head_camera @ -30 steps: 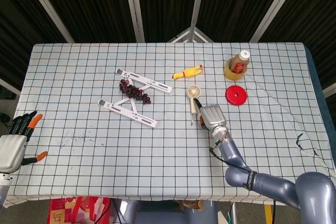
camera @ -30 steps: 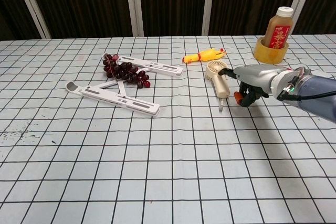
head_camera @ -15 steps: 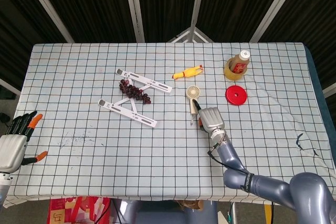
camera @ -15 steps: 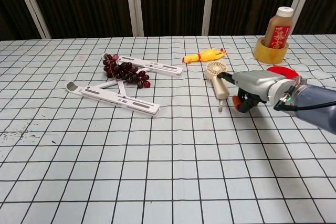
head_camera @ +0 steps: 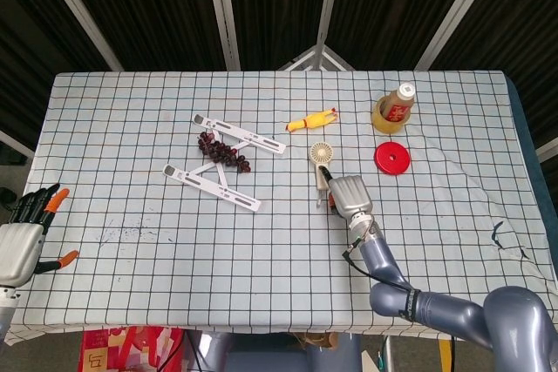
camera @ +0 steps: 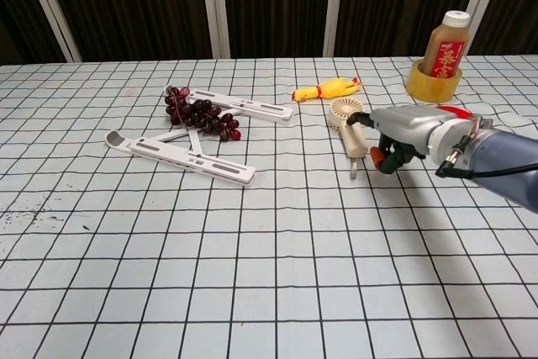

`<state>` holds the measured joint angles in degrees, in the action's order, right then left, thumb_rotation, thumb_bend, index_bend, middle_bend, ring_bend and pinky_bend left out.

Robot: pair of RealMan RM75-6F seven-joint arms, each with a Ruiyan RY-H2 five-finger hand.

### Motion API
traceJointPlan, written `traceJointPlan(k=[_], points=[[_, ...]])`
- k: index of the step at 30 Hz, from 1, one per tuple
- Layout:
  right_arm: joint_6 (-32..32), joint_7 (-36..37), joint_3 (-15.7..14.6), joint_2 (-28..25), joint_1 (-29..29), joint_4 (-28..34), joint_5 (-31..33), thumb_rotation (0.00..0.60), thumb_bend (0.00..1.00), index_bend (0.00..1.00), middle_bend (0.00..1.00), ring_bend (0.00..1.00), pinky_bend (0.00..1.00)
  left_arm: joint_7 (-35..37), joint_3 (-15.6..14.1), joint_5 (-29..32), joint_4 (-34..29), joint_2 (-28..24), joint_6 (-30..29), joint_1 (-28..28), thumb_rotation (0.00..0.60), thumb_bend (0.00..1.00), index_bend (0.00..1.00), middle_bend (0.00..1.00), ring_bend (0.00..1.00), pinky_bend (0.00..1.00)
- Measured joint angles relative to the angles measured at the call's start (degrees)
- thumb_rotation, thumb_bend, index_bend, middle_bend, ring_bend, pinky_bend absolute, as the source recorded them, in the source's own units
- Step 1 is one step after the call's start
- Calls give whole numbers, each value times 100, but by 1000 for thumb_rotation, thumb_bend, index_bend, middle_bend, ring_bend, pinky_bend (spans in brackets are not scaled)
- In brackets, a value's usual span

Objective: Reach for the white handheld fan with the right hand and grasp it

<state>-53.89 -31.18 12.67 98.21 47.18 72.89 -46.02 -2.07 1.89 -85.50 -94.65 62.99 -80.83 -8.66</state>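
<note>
The white handheld fan (head_camera: 323, 154) lies flat on the checked cloth right of centre, round head away from me, handle (camera: 354, 145) pointing toward me. My right hand (head_camera: 350, 196) sits just right of the handle. Its dark fingertips (camera: 357, 118) reach over the top of the handle and the orange-tipped thumb (camera: 377, 157) stays on the handle's right side. The fingers are apart and the fan still rests on the table. The same right hand (camera: 407, 131) shows in the chest view. My left hand (head_camera: 23, 240) hangs off the table's near left corner, fingers spread, holding nothing.
A yellow rubber chicken (head_camera: 312, 120) lies just beyond the fan. Dark grapes (head_camera: 222, 150) rest on a white folding stand (head_camera: 212, 183) to the left. A red lid (head_camera: 392, 158) and a bottle in a roll of yellow tape (head_camera: 397, 106) stand to the right.
My right hand has edged left toward the fan's handle, and its fingertips now reach over it. The fan and the left hand have not moved.
</note>
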Motion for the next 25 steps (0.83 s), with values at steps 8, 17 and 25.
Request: traceJointPlan(k=[8, 17, 25], points=[[-986, 452, 85, -589, -318, 881, -1079, 600, 726, 0, 567, 600, 450, -5, -11, -29, -7, -9, -57, 27, 600, 0, 0, 0, 0, 0], [-1964, 668, -851, -1915, -1383, 1999, -2183, 600, 495, 0, 13, 0, 2, -73, -46, -131, 18, -10, -176, 77, 600, 0, 0, 0, 0, 0], [-3145, 927, -1860, -2980, -2616, 2370, -3103, 600, 447, 0, 0, 0, 0, -296, -96, -220, 83, 31, -250, 119, 600, 0, 0, 0, 0, 0]])
